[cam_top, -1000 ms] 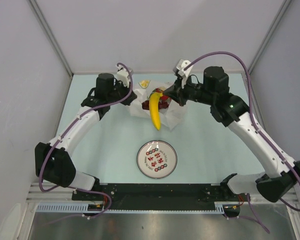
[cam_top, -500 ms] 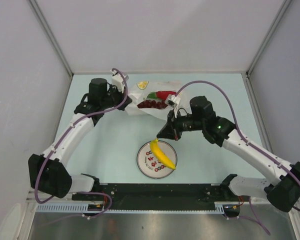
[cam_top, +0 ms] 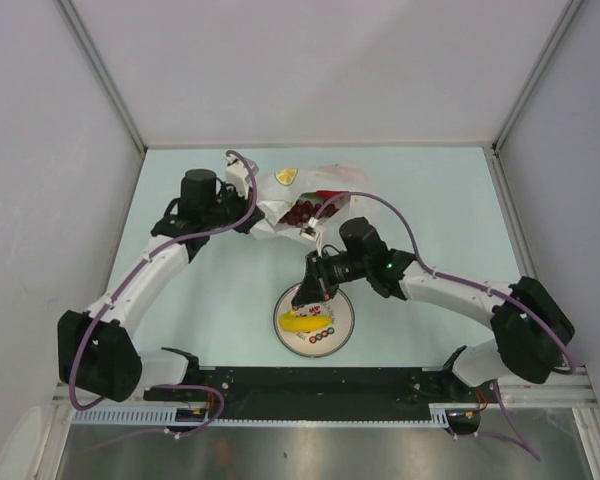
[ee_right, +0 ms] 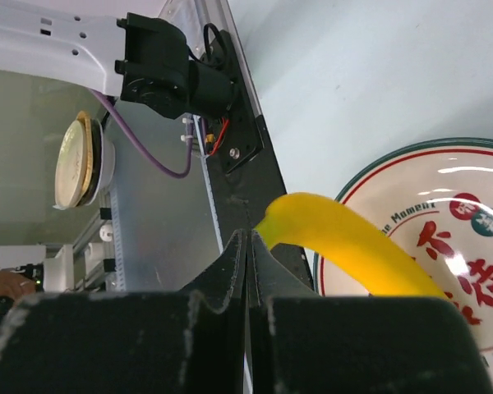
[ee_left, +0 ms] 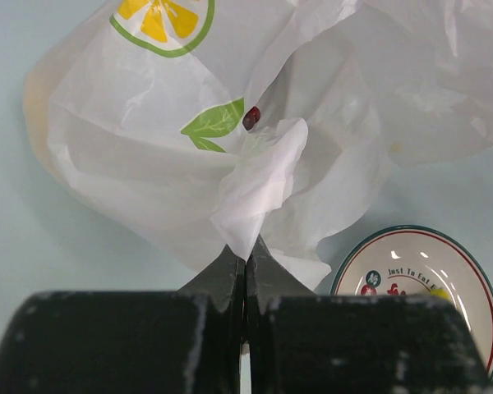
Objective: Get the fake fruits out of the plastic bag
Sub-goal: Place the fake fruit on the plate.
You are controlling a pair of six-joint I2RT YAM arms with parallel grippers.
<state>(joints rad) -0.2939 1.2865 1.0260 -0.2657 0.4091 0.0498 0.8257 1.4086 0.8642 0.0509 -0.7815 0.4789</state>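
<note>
Right fingers (ee_right: 230, 264) pinch the banana (ee_right: 353, 250) by its stem tip, its length stretching away from them across the plate (ee_right: 427, 176); left fingers (ee_left: 228, 268) clamp a fold of the plastic bag (ee_left: 148, 164).

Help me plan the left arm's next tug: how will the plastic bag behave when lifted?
Probably floppy: the plastic bag crumples into folds where the left gripper pinches it with shut jaws. Likely very light, being thin and translucent. The grapes showing at its opening may shift or spill as it sags.
</note>
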